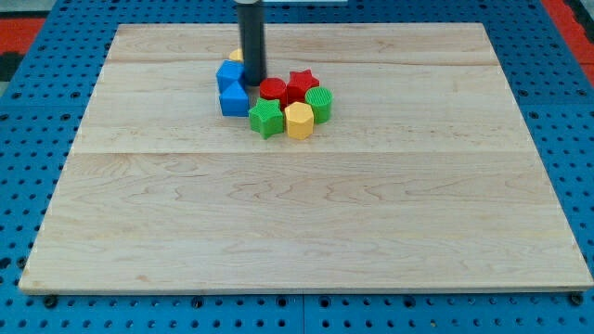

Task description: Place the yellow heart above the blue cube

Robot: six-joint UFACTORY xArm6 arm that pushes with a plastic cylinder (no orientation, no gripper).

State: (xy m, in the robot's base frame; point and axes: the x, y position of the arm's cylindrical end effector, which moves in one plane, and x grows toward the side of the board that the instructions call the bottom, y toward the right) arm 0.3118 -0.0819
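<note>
Yellow heart (236,56) already sits just above the blue cube (230,73), mostly hidden behind my tip (253,83); my gripper is still down beside it.

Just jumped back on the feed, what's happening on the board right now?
The arm's dark rod is down among a cluster of small blocks near the view's top centre of the wooden board. My tip sits just right of the two blue blocks and left of the red cylinder and red star. The yellow heart is mostly hidden behind the rod, peeking out above the blue blocks. A green star, yellow hexagonal block and green cylinder lie on the cluster's lower side.
</note>
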